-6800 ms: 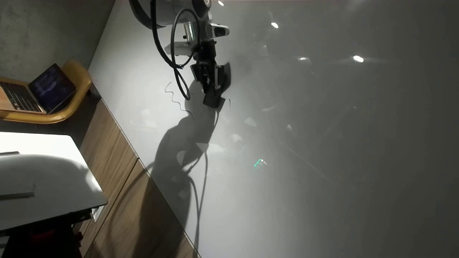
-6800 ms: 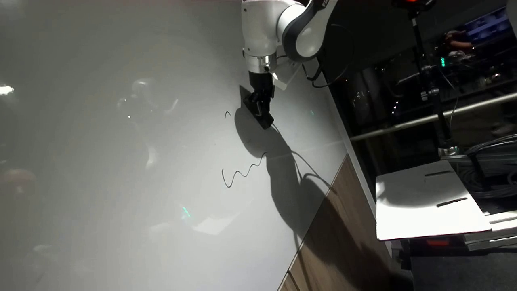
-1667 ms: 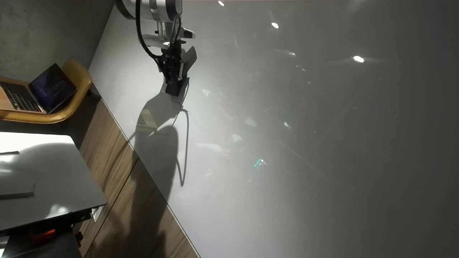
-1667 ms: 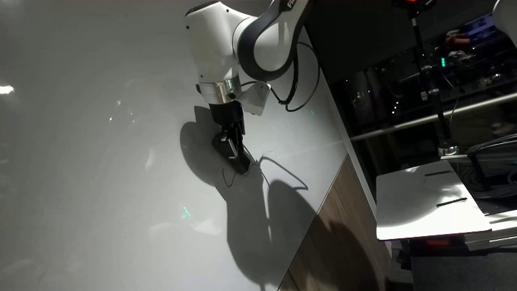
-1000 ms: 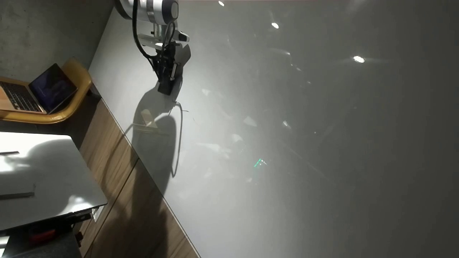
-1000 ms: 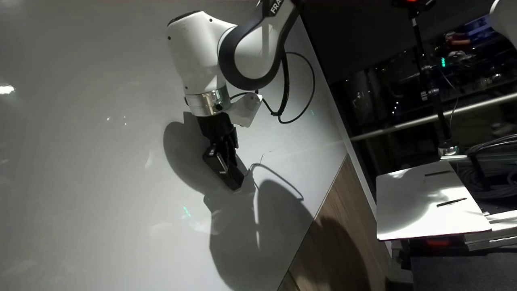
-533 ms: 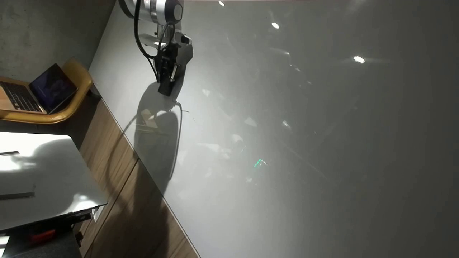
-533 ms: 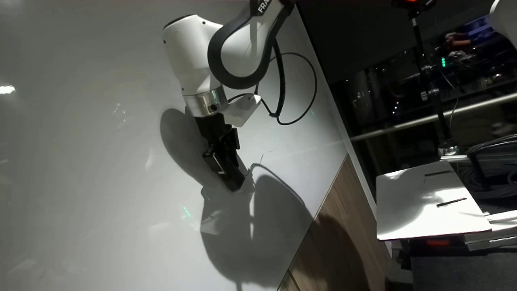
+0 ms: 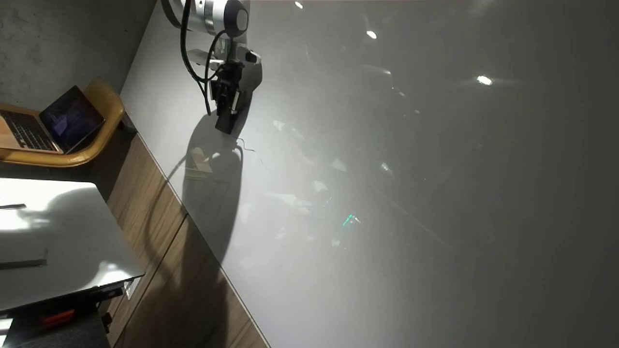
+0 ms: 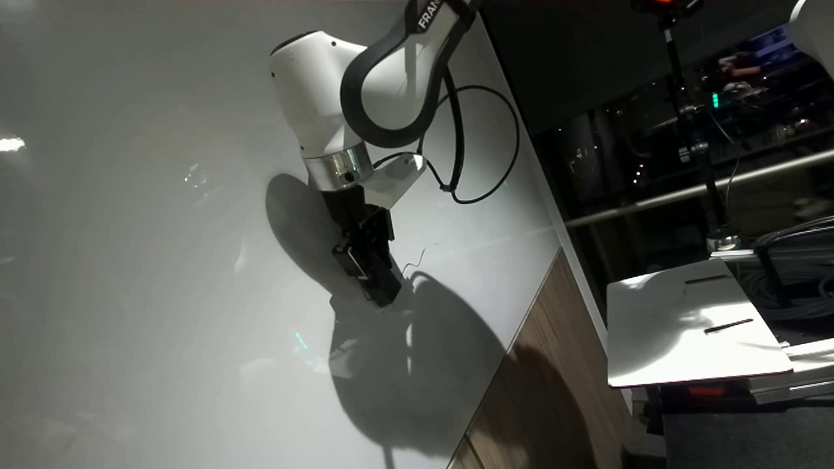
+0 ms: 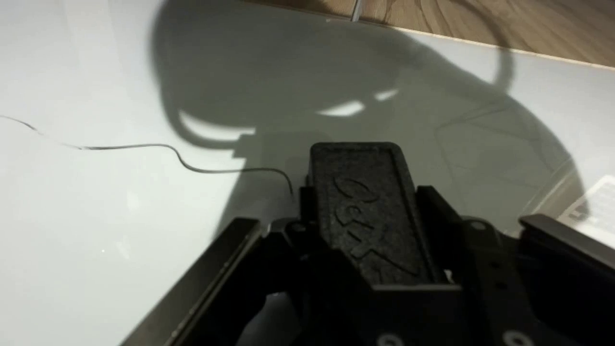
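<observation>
Black block (image 11: 362, 163) pinched beside a wavy line (image 11: 216, 171)

The tool (image 11: 369, 206) was pinching the black block by its two long sides, one of the fingers (image 11: 435, 209) against each. Taken that way, the upper face lay uncovered, and the underside seemed left free towards the white board (image 9: 411, 270). The forward end jutted past the fingertips, probably giving them clearance from the surface. In both exterior views the block was close by the board; whether the two touched could not be told. The arm (image 10: 319, 98) slanted in from behind the block, an angle that likely spared its wrist from the board.

On the board, the wavy line ended just beside the block's flank, slightly apart from it in the wrist view, and trailed away with a few thin, broken stretches.

The block was oblong, round-cornered and charcoal-dark, its face matt and grainy. A narrow groove framed cursive lettering, too faint to read surely.

Wood panelling (image 9: 150, 203) lay beyond the block, past the board's edge; a laptop (image 9: 67, 121) on a yellow chair (image 9: 113, 104) stood well apart from it.
</observation>
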